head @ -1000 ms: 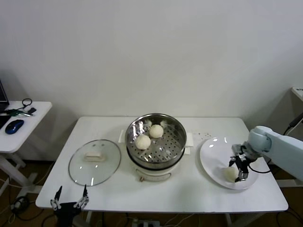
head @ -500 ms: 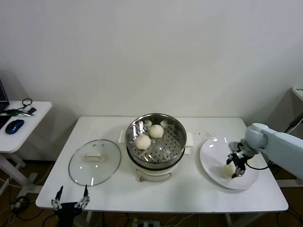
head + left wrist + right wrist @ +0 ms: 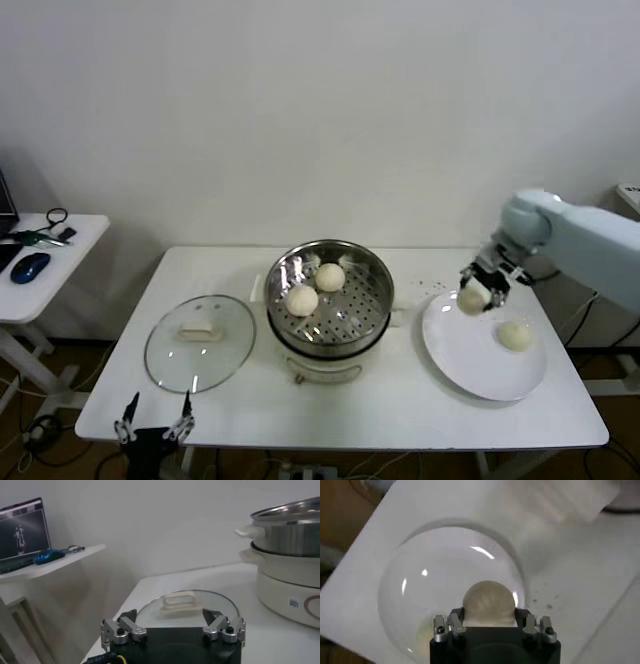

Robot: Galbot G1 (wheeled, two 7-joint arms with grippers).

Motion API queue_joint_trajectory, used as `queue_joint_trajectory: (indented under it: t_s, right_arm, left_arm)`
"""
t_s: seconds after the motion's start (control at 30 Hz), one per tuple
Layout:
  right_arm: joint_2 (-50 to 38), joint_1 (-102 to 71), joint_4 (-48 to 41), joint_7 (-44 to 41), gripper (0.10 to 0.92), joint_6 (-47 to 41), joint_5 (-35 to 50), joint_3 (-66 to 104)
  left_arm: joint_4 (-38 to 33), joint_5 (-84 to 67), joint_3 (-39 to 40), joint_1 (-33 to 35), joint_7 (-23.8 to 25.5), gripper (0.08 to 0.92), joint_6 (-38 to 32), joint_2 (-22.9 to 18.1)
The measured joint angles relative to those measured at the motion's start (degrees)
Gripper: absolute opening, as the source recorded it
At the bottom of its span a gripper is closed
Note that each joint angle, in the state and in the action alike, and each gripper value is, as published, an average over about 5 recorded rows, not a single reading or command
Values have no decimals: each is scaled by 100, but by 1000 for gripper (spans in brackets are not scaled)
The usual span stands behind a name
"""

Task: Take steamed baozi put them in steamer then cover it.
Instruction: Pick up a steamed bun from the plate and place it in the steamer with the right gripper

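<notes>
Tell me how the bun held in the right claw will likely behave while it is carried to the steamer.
The bun in the right claw looks soft and light, so a firm squeeze could dent it. Its smooth dome may slip or roll if released on the steamer's perforated tray. The bun on the plate sits alone, apart from it. The left claw waits near the glass lid.

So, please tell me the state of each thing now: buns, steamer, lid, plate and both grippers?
Steamer: open, two buns inside.
Lid: off, flat on the table, left of the steamer.
Plate: one bun on it.
Right gripper: shut on a held bun, lifted above the plate's edge.
Left gripper: open, empty, low at the table's front edge.
</notes>
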Motion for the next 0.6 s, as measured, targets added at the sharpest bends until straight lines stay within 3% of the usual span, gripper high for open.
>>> queue_joint_trajectory:
  t_s: [0.6]
  right_arm:
    - [1637,956,703,-296,662,1343,-260,-192]
  left_arm:
    - [24,23,56,32,47,823,15,46]
